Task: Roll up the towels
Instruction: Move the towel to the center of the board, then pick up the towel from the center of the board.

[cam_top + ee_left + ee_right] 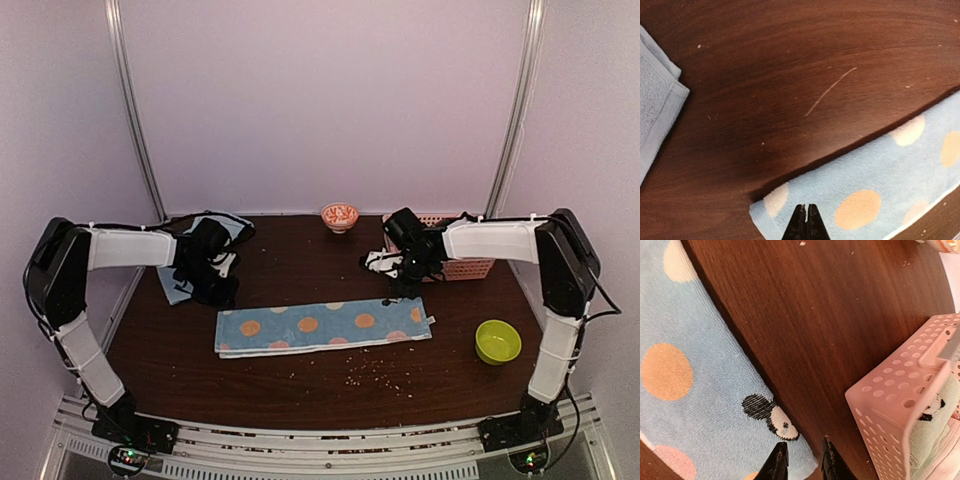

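Your left claw hangs shut and empty, your right claw barely parted, empty, over the towel corner, where a shallow pinch could slip, skewing the roll.

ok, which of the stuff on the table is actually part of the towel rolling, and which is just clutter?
Job:
- spotted towel, flat across mid-table
- plain blue towel, at the left

Lying about:
- pink basket, with a pale cloth in it
- lime-green bowl
- small patterned bowl at the back
- crumbs near the front
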`<state>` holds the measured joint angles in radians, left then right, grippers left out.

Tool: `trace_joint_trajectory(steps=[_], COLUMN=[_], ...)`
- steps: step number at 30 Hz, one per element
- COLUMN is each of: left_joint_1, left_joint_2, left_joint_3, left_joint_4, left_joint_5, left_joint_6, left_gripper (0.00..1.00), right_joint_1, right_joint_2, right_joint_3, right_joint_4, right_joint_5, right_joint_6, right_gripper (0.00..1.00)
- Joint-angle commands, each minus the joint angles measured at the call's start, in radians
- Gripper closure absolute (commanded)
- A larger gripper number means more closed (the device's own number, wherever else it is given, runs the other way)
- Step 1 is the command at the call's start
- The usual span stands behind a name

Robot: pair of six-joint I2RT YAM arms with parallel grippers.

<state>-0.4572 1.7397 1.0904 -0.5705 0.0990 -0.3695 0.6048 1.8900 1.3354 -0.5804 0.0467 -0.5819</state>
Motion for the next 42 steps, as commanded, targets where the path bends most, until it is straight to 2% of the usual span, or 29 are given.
trace_joint_trajectory(steps=[1, 12, 22, 28, 35, 40, 42], left_joint_1=[-0.032, -0.083, -0.1, -0.189, -0.258, -0.26, -0.26], left_joint_2=[-0.112, -0.182, -0.167, -0.174, -0.25, -0.296, -0.295], left_joint_3=[0.003, -0.26, -0.412, -0.425, -0.402, -0.314, -0.249], left_joint_4=[-0.005, 0.107, 0.167, 0.153, 0.1, 0.052, 0.022], left_joint_5=[0.079, 0.13, 0.155, 0.153, 0.161, 0.117, 0.09], left_joint_6=[0.032, -0.051, -0.076, -0.136, -0.172, -0.119, -0.075], left_gripper=[1.0, 1.0, 1.0, 1.0, 1.0, 1.0, 0.92], right_joint_1=[-0.003, -0.054, -0.1, -0.129, -0.164, -0.18, -0.183], right_joint_2=[-0.129, -0.148, -0.076, -0.068, -0.094, -0.154, -0.194], right_joint_3=[-0.006, -0.22, -0.287, -0.289, -0.312, -0.271, -0.225], right_joint_4=[-0.072, -0.074, -0.041, -0.038, -0.089, -0.149, -0.191], right_joint_5=[-0.081, -0.2, -0.122, -0.055, 0.037, 0.032, -0.024], right_joint_6=[0.084, 0.166, 0.153, 0.132, 0.101, 0.082, 0.095], right_gripper=[0.76, 0.87, 0.88, 0.88, 0.87, 0.84, 0.81])
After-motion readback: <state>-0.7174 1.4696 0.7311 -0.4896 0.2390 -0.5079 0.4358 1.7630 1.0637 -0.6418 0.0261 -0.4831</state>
